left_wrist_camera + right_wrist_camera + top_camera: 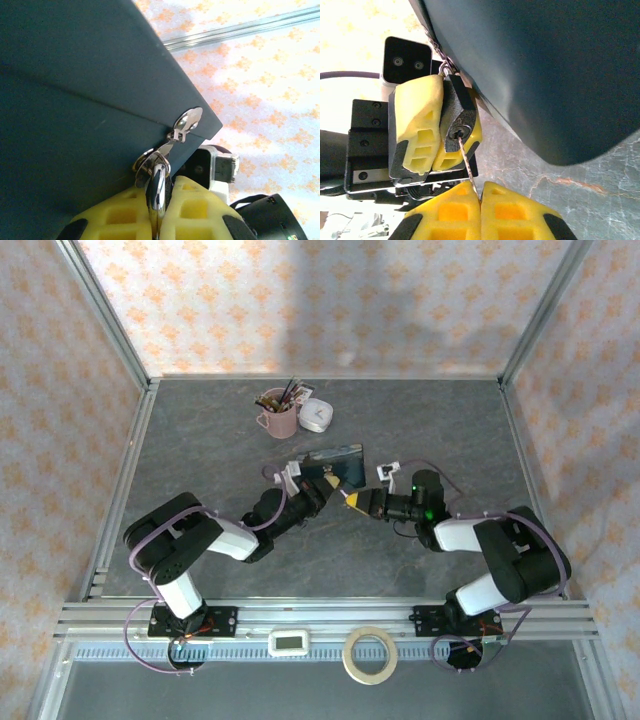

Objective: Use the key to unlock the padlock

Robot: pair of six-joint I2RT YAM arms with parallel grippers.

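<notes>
The small dark padlock is clamped between the yellow pads of my left gripper, keyhole facing the right wrist camera. Its silver shackle hooks into the metal latch on the edge of the blue tin. My right gripper is shut on the thin silver key, whose tip sits in the keyhole. In the top view the left gripper and right gripper meet nose to nose just in front of the tin.
A pink mug with brushes and a white case stand behind the tin. A tape roll and a small white device lie on the near rail. Patterned walls enclose the grey table.
</notes>
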